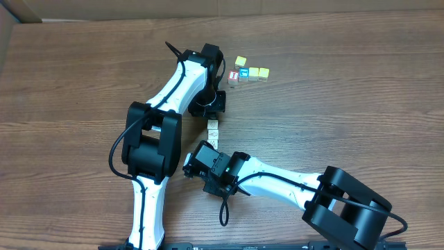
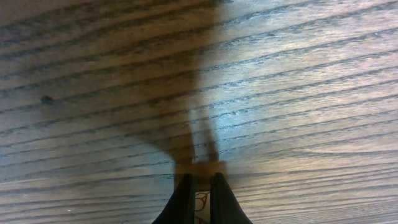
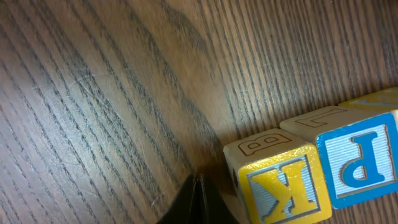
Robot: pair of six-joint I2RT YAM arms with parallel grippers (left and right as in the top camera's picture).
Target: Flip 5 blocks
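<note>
Three whitish blocks [image 1: 213,132] lie end to end at the table's middle. In the right wrist view two of them show a yellow "K" face [image 3: 283,190] and a blue "P" face [image 3: 360,165], and the edge of the third block [image 3: 379,96] shows behind them. My right gripper [image 3: 199,178] is shut on nothing, just left of the K block; from above it sits low beside them [image 1: 198,158]. My left gripper [image 2: 200,179] is shut on nothing, beside a whitish block with a red drawing [image 2: 202,200], close to the tabletop. Overhead, the left gripper [image 1: 208,104] leaves that block in view.
A cluster of small cubes lies at the back right of the left gripper: a red-lettered cube [image 1: 234,77], a blue-faced cube [image 1: 243,74] and three yellow cubes [image 1: 258,72]. Both arms cross the wooden table [image 1: 347,118] near its middle.
</note>
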